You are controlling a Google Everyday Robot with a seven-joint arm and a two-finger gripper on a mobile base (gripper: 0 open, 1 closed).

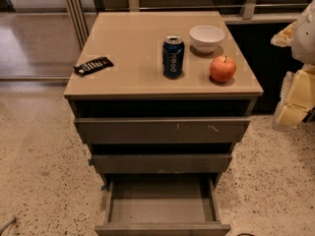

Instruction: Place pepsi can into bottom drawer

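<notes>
We see a glossy metal pepsi can on a smooth matt cabinet top; the gripper, far right, looks pale plastic.

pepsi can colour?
The can is dark blue, silver top, white lettering, in camera view; gripper at right edge, apart from it.

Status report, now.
Gripper at right edge of view, away from can. Pepsi can upright on cabinet top, not held. Bottom drawer open, nothing inside. Bowl, apple beside can.
</notes>
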